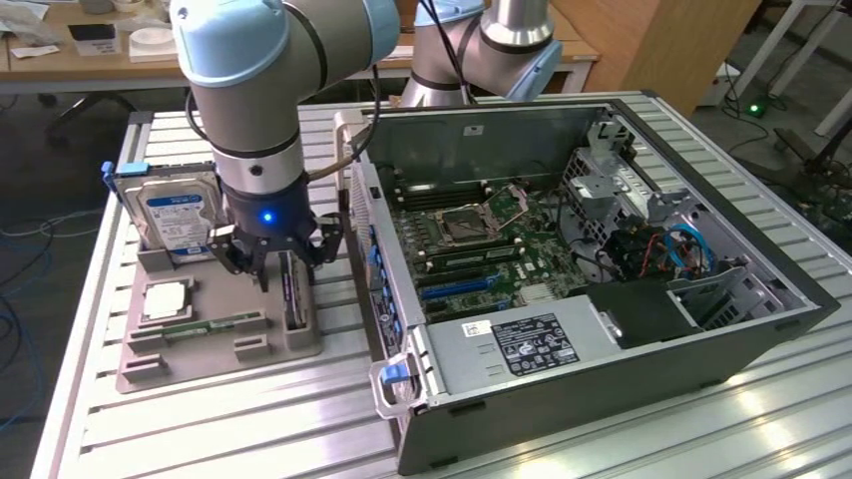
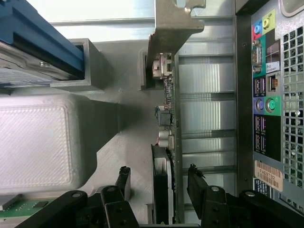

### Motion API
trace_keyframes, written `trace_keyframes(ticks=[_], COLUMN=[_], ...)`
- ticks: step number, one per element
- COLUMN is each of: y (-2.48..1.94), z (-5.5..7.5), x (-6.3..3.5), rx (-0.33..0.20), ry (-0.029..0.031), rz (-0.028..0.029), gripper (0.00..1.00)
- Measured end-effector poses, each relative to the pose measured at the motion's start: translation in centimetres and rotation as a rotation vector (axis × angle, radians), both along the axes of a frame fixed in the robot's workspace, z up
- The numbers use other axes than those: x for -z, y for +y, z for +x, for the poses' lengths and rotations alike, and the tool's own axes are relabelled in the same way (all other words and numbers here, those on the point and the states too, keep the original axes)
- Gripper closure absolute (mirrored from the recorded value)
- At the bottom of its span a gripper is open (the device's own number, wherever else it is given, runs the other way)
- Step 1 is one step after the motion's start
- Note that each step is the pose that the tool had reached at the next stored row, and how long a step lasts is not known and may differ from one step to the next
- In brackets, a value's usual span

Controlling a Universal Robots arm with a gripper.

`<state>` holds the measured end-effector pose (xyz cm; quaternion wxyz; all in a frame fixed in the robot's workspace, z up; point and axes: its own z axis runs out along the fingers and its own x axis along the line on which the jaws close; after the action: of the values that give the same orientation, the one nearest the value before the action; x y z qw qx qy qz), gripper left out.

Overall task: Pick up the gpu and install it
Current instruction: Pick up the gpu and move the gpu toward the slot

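The black two-fingered hand [image 1: 277, 271] [image 2: 159, 178] on the grey and pale blue robot arm is spread wide and holds nothing. It hangs low over the gpu [image 1: 294, 299] [image 2: 170, 118], a thin dark circuit card with a pale metal bracket strip at one end. The card stands on its edge in a slot of the grey plastic parts holder [image 1: 147, 369] [image 2: 118, 142]. In the wrist view the fingers [image 2: 124, 178] stand one on each side of the card, with a gap showing on both sides.

The silver hard drive with a blue label [image 1: 174, 215] stands upright in the same holder. Just beside the holder, the open dark grey computer case [image 1: 600, 329] [image 2: 270, 95] lies on the slatted metal worktop [image 1: 239, 429].
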<state>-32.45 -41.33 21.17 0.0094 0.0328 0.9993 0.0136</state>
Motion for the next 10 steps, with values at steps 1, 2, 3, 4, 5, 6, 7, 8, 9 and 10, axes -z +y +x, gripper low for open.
trace_keyframes(ticks=[1, 2, 3, 4, 5, 6, 7, 8, 9, 10], y=[0.0, 0.0, 0.0, 0.0, 0.0, 0.0, 0.0, 0.0, 0.0, 0.0], z=[0.0, 0.0, 0.0, 0.0, 0.0, 0.0, 0.0, 0.04, 0.07, 0.07], x=[0.0, 0.0, 0.0, 0.0, 0.0, 0.0, 0.01, 0.03, 0.04, 0.04], rx=[0.0, 0.0, 0.0, 0.0, 0.0, 0.0, 0.0, 0.0, 0.0, 0.0], ry=[0.0, 0.0, 0.0, 0.0, 0.0, 0.0001, 0.0, -0.0002, -0.0003, -0.0001], rz=[0.0, 0.0, 0.0, 0.0, 0.0, 0.0, 0.0, 0.0002, 0.0003, 0.0001], gripper=[0.41, 0.47, 0.47, 0.47, 0.54, 0.54, 0.54, 0.54, 0.54, 0.54])
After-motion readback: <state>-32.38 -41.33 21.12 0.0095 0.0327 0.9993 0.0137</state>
